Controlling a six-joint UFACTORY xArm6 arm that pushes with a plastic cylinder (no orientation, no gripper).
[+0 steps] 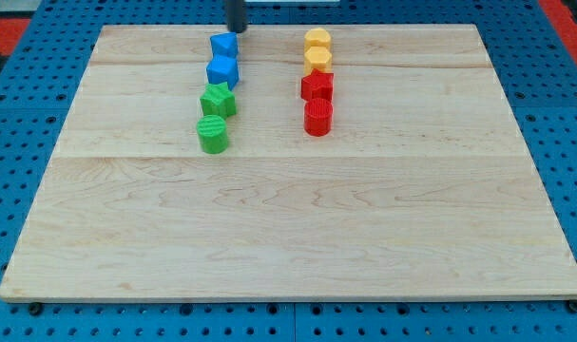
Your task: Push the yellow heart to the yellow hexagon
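Observation:
Two yellow blocks sit touching each other near the view's top, right of centre. The upper one (pixel 317 40) looks like the heart and the lower one (pixel 317 61) like the hexagon, though the shapes are hard to make out. My tip (pixel 237 31) is at the board's top edge, just above the upper blue block (pixel 224 46). It is well to the left of both yellow blocks and touches neither.
A second blue block (pixel 222 70), a green star (pixel 218 99) and a green cylinder (pixel 213 134) form a column below my tip. Two red blocks (pixel 317 87) (pixel 317 118) stand directly below the yellow ones. The wooden board (pixel 288 228) lies on a blue pegboard.

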